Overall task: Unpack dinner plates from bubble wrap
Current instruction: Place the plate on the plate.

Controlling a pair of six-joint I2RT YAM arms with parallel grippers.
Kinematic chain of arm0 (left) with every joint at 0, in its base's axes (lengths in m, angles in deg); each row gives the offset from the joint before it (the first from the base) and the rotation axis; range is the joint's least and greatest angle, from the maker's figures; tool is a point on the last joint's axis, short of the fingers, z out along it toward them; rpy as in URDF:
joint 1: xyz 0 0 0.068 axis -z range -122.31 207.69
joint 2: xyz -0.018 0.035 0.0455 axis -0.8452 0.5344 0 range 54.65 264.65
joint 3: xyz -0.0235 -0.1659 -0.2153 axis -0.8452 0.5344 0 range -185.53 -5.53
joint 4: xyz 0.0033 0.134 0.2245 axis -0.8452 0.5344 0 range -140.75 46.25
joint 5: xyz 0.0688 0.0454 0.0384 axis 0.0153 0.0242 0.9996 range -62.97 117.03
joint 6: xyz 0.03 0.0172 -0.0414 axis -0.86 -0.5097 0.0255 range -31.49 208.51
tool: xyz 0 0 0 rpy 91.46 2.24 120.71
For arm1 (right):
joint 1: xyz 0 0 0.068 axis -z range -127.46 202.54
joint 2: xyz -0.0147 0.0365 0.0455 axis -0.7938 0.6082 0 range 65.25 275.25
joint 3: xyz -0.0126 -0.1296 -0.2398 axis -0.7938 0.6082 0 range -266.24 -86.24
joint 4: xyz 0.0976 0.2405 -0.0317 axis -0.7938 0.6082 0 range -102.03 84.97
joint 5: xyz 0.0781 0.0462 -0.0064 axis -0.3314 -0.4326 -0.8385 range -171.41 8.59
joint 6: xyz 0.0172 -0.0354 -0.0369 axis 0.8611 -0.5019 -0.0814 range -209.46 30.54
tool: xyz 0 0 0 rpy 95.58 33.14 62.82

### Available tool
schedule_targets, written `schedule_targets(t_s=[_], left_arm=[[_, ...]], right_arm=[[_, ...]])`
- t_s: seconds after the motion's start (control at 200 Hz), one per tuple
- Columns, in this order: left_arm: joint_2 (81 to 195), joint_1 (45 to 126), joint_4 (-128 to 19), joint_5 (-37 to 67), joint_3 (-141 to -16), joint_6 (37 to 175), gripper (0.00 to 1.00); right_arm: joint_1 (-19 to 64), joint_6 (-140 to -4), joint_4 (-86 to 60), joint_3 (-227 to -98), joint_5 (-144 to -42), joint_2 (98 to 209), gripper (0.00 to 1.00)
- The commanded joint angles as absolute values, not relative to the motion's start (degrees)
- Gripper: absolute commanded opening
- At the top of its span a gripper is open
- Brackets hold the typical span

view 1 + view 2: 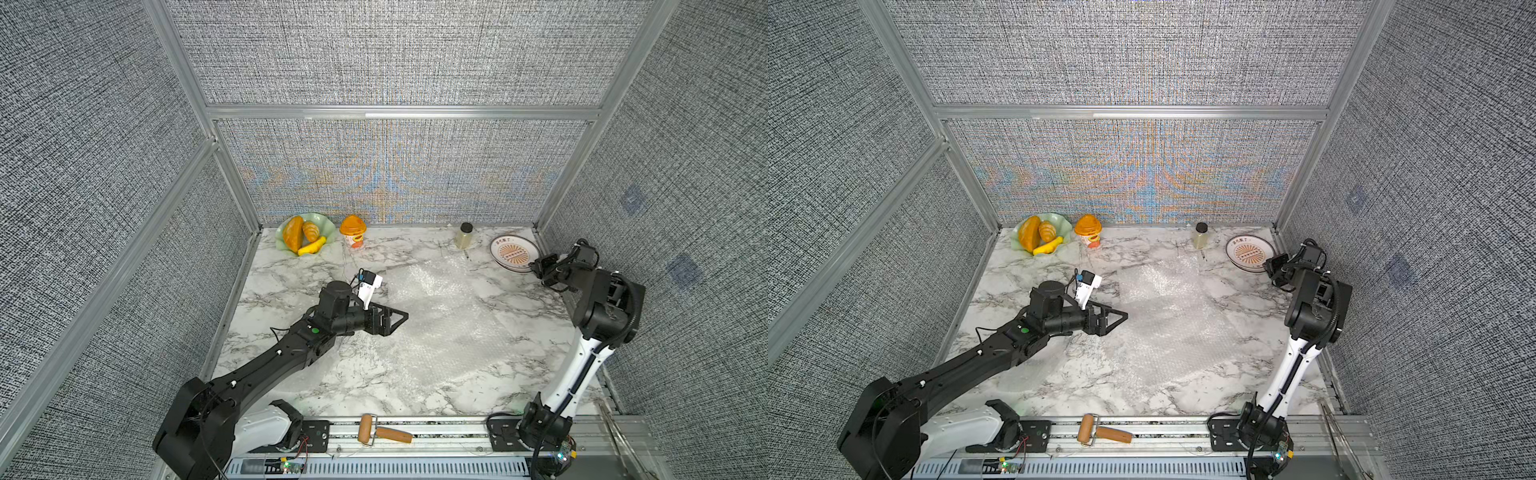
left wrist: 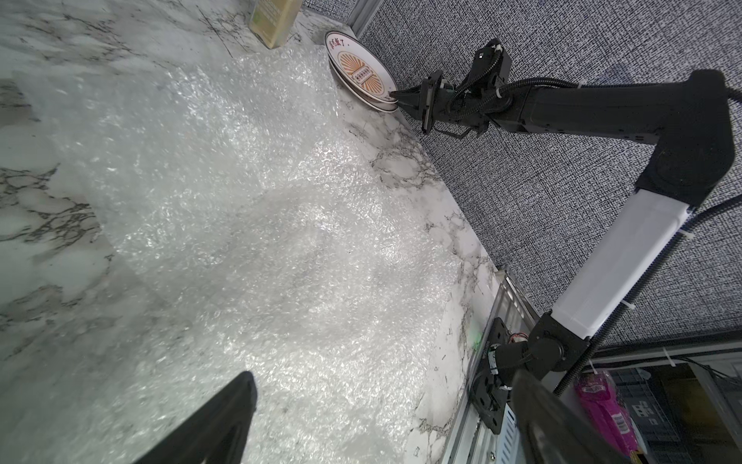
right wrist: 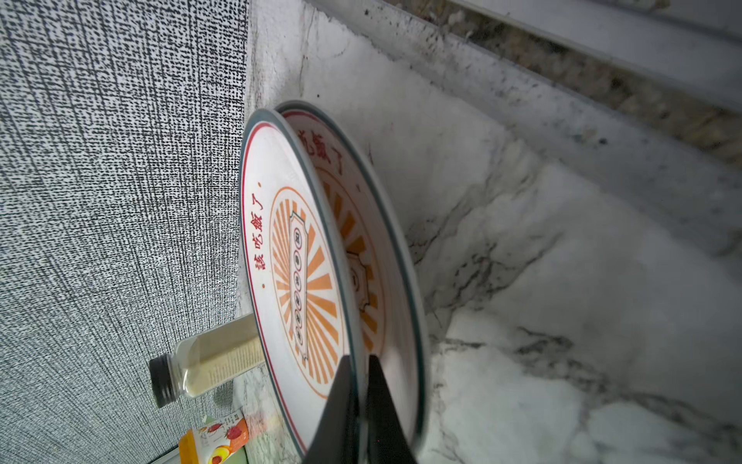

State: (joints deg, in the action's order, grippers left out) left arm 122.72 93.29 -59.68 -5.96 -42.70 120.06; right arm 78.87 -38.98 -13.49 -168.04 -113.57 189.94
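- Marble tabletop, grey woven walls; bubble wrap lying flat at centre.
- Dinner plates stacked at one o'clock; right gripper pinching the top plate by its rim.
- Left gripper spread wide, empty.
- Lower plate mostly covered; wrap edges faint.

plates: glossy glazed | bubble wrap: clear crinkly plastic | table: smooth marble-look | walls: woven cloth
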Motion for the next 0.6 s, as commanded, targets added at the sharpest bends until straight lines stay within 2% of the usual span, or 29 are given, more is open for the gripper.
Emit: schedule_targets(t_s=[0.0,0.11,0.215,0.45,0.595], left_arm=[[123.1,93.3,-60.9,-5.4,-42.8,119.9,0.99],[123.5,93.3,-59.8,-3.9,-43.0,119.4,0.99],[123.8,93.3,-59.5,-3.4,-43.0,119.3,0.99],[125.1,93.2,-57.0,-1.2,-44.0,119.1,0.99],[125.7,93.3,-55.2,1.3,-45.0,119.4,0.99]], right_arm=[[78.9,-38.2,-12.8,-167.5,-113.6,188.8,0.22],[78.7,-38.0,-13.1,-166.8,-113.4,187.3,0.43],[78.7,-38.0,-12.5,-166.7,-113.4,186.5,0.57],[78.6,-39.5,-8.2,-167.3,-111.9,184.8,0.70],[78.6,-42.3,-2.4,-169.8,-109.9,185.3,0.72]])
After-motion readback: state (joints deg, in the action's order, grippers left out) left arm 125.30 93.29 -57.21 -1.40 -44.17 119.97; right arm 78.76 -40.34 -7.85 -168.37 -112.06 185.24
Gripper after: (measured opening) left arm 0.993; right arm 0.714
